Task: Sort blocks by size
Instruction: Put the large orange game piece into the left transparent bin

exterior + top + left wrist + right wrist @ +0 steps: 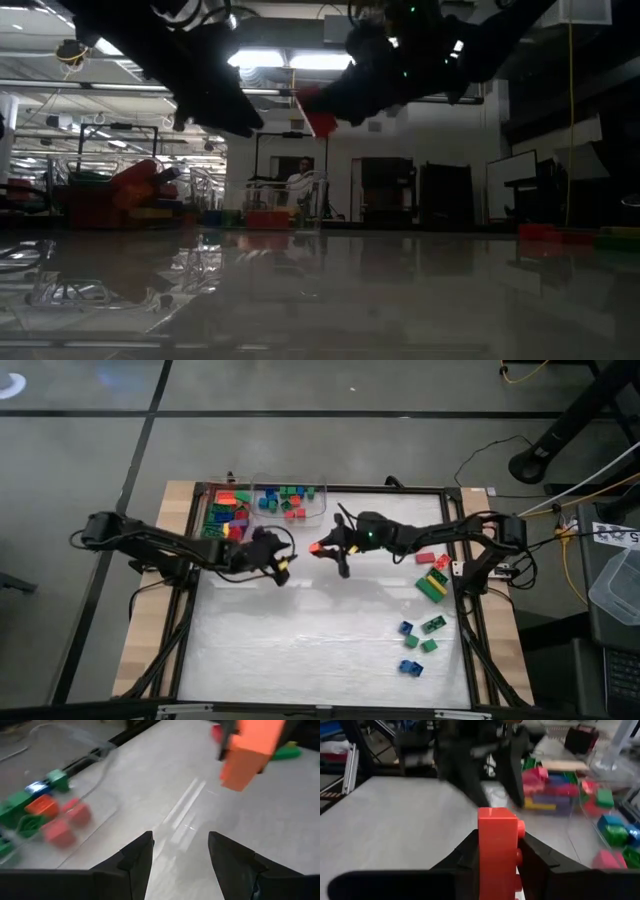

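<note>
My right gripper (322, 548) is shut on a red-orange block (497, 827) above the table's middle, toward the far side. My left gripper (180, 842) faces it from the left (283, 568), open, with nothing between its fingers. Beyond its fingers the same block (247, 755) shows. Many blocks lie in two clear bins at the far edge: longer ones in the left bin (225, 512), short ones in the right bin (290, 500). Several loose blocks, among them a long green one (432, 586), lie on the table's right side. My right gripper pinches the red-orange block between its two fingers (470, 851), which reach nearly level from the table's right. The block's studded face (520, 826) is turned toward one finger. The block stands out past the fingertips and is lifted clear of the table (320, 120).
Red blocks (432, 559) lie near the right frame rail, blue and green ones (420, 640) toward the near right corner. The white mat (300, 640) is bare in the middle and on the left. A black frame (180, 610) rims the table. Cables run off to the right.
</note>
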Tool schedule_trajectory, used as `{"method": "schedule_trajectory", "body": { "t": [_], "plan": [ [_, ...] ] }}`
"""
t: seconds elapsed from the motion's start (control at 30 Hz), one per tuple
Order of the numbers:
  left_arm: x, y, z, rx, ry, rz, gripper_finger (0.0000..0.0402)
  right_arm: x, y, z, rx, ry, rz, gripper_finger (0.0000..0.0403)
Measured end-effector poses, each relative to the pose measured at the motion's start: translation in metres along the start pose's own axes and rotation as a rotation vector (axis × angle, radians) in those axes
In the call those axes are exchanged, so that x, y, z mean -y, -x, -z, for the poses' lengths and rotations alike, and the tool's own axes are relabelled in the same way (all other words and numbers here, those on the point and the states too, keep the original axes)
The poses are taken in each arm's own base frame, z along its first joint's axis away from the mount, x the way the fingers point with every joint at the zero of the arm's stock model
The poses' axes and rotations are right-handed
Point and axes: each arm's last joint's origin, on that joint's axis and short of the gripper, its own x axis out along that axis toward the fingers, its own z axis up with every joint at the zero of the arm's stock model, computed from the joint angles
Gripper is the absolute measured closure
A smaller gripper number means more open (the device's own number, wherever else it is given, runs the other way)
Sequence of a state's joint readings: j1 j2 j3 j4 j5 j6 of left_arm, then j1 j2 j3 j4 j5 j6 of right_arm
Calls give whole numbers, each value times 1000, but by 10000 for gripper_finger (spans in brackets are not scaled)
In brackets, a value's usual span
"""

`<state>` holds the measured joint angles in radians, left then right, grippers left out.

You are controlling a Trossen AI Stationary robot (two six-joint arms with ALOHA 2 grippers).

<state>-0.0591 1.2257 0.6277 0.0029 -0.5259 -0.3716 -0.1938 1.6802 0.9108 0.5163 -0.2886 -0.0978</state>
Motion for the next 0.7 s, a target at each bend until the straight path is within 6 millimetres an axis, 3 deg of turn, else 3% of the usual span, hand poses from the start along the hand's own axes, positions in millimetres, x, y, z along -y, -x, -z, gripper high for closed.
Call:
{"method": "schedule_trajectory", "body": {
  "t": [0.3,0.47,0.7],
  "plan": [
    [36,-11,2,152,-116,125,224,-28,-7,-9,61,36,-18,291],
    [43,-9,1,191,-130,183,224,-35,-8,-15,117,55,-32,312],
    [47,-6,-6,252,-94,227,224,-40,-7,-21,171,68,-41,294]
  ]
}}
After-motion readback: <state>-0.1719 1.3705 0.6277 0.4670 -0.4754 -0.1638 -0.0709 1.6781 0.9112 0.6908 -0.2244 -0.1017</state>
